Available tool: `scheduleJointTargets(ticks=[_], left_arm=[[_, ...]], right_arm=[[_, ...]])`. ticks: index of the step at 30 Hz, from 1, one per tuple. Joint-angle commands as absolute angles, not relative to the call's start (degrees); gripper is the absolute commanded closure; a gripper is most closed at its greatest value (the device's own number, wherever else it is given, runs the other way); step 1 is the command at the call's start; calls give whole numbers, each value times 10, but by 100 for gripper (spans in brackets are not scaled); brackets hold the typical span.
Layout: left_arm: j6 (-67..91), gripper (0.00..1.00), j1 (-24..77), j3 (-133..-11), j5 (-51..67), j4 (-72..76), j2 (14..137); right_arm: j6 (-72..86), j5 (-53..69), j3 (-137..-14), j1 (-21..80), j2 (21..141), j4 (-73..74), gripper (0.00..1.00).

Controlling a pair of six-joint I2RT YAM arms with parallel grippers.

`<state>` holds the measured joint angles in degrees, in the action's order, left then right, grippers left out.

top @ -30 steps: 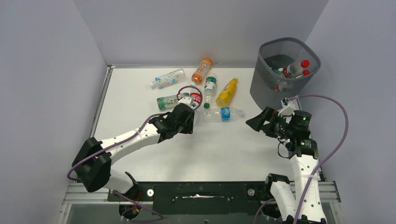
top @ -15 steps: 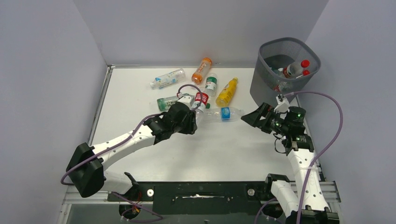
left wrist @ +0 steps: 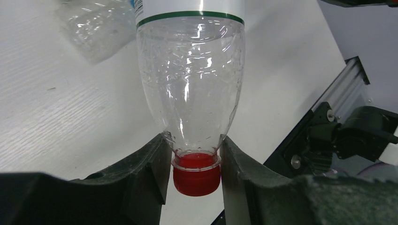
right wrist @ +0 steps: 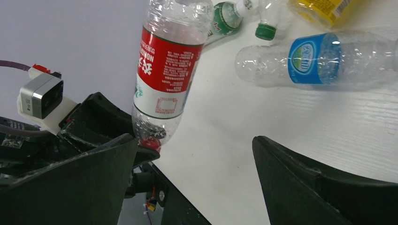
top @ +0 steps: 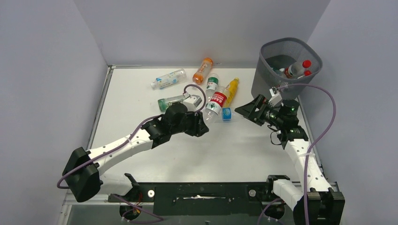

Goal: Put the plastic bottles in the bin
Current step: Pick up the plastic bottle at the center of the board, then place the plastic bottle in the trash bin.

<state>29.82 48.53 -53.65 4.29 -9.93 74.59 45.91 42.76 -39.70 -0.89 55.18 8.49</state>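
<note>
I saw open tabletop [top: 225, 154] on near side between both arms, room to swing. Bin [top: 268, 89] sat at far right corner, close to table edge. Only top view showed bin, with red-capped bottles [top: 295, 69] inside. Left wrist view gave detail: left gripper [left wrist: 196, 161] clenched on neck of red-labelled bottle [top: 215, 101], red cap [left wrist: 197, 174] down between fingers, body tilted upward. Right gripper [top: 249, 109] spread wide, holding nothing, near that bottle. Blue-labelled bottle [right wrist: 313, 58] lay flat beyond.
</note>
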Motion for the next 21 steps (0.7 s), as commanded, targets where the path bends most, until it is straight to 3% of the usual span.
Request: scheduleJointTargets(ticks=[1, 18, 21], left_arm=[[301, 68, 495, -535, 119, -9, 737], [304, 68, 551, -542, 132, 40, 772], [303, 67, 553, -541, 134, 46, 774]], right_arm=[[512, 440, -401, 18, 558, -32, 0], [536, 404, -402, 89, 590, -82, 0], [537, 398, -396, 103, 588, -83, 6]])
